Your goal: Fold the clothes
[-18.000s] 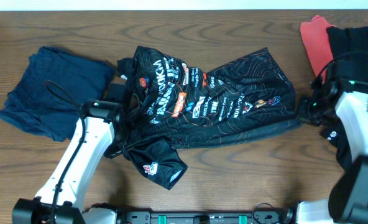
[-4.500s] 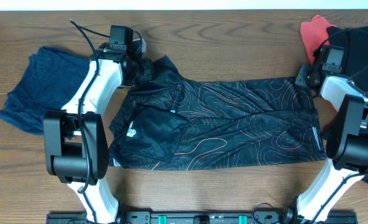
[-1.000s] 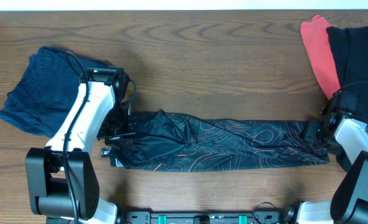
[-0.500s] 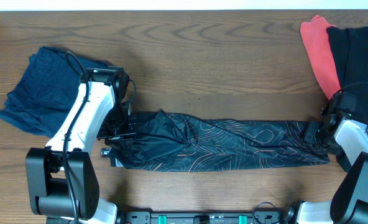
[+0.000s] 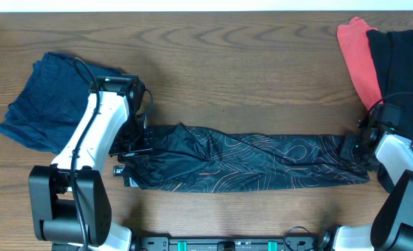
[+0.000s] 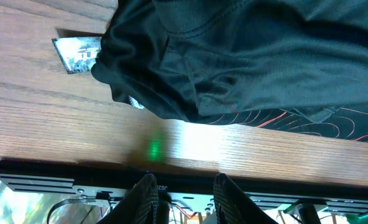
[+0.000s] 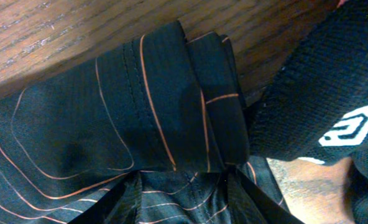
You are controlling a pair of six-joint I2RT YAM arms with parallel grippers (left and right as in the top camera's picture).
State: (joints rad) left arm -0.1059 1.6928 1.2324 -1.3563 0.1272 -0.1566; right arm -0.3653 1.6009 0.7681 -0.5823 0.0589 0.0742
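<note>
The black jersey [image 5: 248, 162] lies as a long left-to-right strip across the lower middle of the worktop [image 5: 248, 77], our left fingers [image 6: 143, 198] apart and empty beside its left end, our right fingers [image 7: 106, 208] astride its right hem, not yet clamped.

light: bright, even | glare: table [image 6: 196, 140] sheen | focus: wrist close-ups soft

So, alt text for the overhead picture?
A black jersey with thin orange contour lines lies folded into a narrow band across a brown wooden table, the left gripper and right gripper at its ends. A crumpled navy garment lies far left; a red garment and a black garment far right.
</note>
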